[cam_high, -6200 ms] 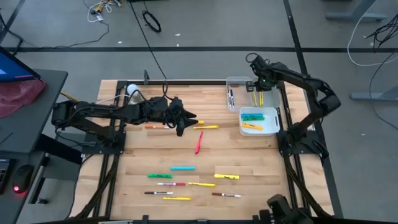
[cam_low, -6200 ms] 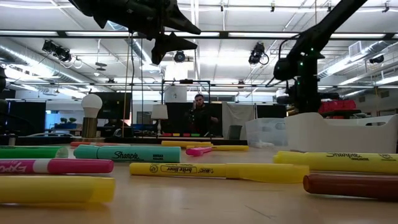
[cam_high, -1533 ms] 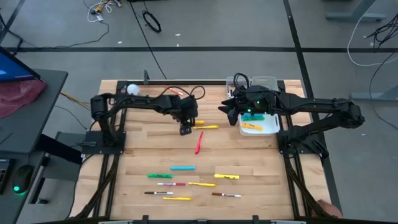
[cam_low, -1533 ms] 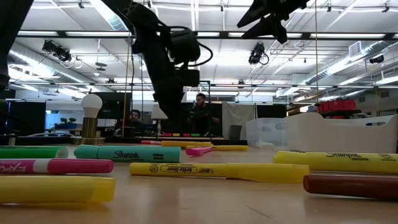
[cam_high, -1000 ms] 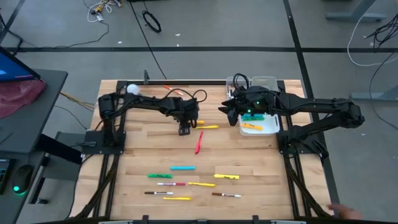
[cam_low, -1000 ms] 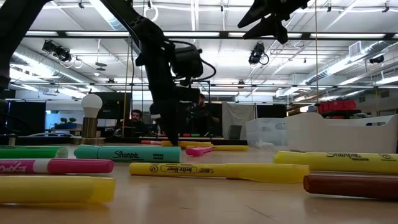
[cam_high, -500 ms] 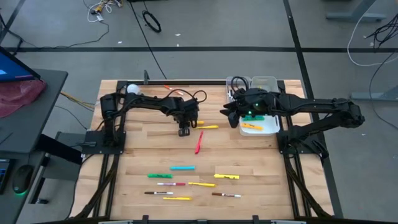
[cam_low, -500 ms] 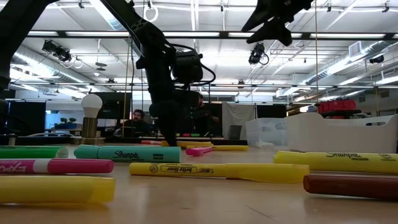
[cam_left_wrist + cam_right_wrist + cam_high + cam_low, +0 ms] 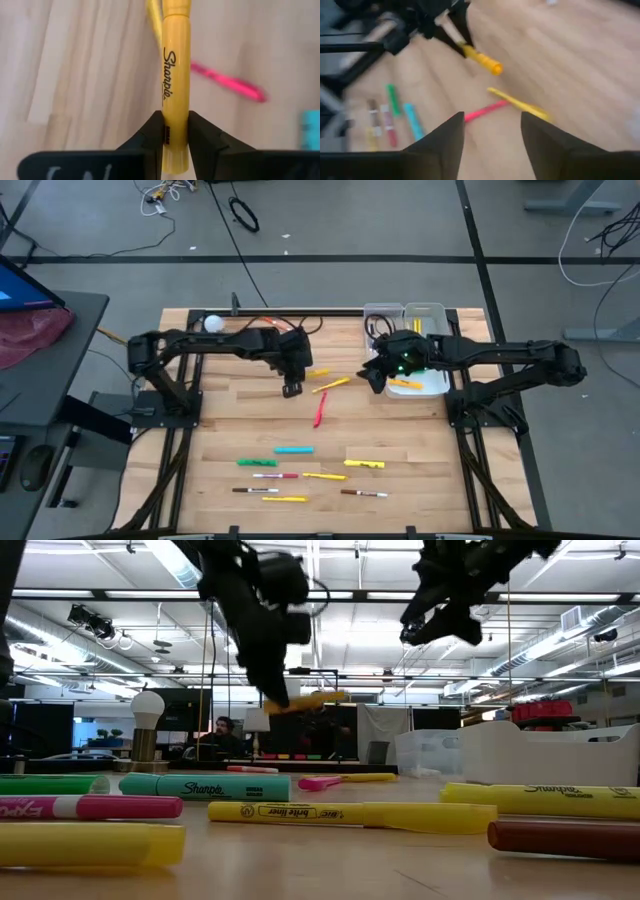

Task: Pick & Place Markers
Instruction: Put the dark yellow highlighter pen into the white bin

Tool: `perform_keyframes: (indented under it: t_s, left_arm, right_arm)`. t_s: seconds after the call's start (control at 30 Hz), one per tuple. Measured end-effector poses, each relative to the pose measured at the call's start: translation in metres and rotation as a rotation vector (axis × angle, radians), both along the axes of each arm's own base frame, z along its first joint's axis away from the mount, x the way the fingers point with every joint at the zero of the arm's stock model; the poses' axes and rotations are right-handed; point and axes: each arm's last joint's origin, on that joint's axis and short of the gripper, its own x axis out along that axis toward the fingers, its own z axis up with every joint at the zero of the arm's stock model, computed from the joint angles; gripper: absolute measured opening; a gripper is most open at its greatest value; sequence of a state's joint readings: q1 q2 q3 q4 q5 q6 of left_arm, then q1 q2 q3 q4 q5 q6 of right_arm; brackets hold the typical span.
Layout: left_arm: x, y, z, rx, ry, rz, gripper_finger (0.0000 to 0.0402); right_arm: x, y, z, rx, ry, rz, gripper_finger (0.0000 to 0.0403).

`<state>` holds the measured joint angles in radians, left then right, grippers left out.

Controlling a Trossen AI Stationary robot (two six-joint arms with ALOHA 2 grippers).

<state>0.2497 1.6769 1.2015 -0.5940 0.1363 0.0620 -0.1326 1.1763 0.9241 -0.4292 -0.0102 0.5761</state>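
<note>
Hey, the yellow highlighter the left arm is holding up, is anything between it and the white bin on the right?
Yes: the right end effector, open, hovers above the table directly between the left end effector's yellow Sharpie highlighter and the white plastic bin. Nothing else visible blocks the path.

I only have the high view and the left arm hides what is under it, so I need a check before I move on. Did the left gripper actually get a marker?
Observer: Yes. The left wrist view shows the left gripper shut on a yellow marker, one finger on each side of the barrel.
Operator: Is it off the table?
Observer: The low view shows the marker hanging in the air, well above the markers lying on the table.
Operator: And the right gripper?
Observer: The right wrist view shows the right gripper open with nothing between its fingers, facing a thin yellow pen and a pink marker on the wood.
</note>
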Motion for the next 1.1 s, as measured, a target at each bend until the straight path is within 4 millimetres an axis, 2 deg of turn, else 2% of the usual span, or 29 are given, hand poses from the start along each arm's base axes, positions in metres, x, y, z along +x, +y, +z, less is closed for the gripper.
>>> perform_keyframes:
  t_s: [0.27, 0.37, 0.47, 0.7, 0.97, 1.1]
  left_arm:
    - [0.002, -0.025, 0.04, -0.069, -0.235, -0.009, 0.0069]
    - [0.008, -0.036, 0.046, -0.083, -0.305, -0.019, 0.0069]
    - [0.012, -0.045, 0.05, -0.097, -0.352, -0.025, 0.007]
    - [0.013, -0.051, 0.051, -0.105, -0.369, -0.009, 0.0071]
    - [0.013, -0.049, 0.051, -0.1, -0.37, 0.0, 0.0073]
    - [0.013, -0.049, 0.051, -0.099, -0.369, 0.0, 0.0073]
  right_arm:
    - [0.006, 0.003, -0.04, 0.073, -0.298, 0.036, 0.0275]
    - [0.005, 0.003, -0.044, 0.112, -0.402, 0.013, 0.0282]
    - [0.005, 0.003, -0.044, 0.138, -0.425, 0.008, 0.0281]
    - [0.007, 0.003, -0.036, 0.173, -0.448, 0.005, 0.0253]
    - [0.007, 0.004, -0.036, 0.21, -0.44, 0.021, 0.0175]
    - [0.007, 0.004, -0.036, 0.212, -0.44, 0.024, 0.0149]
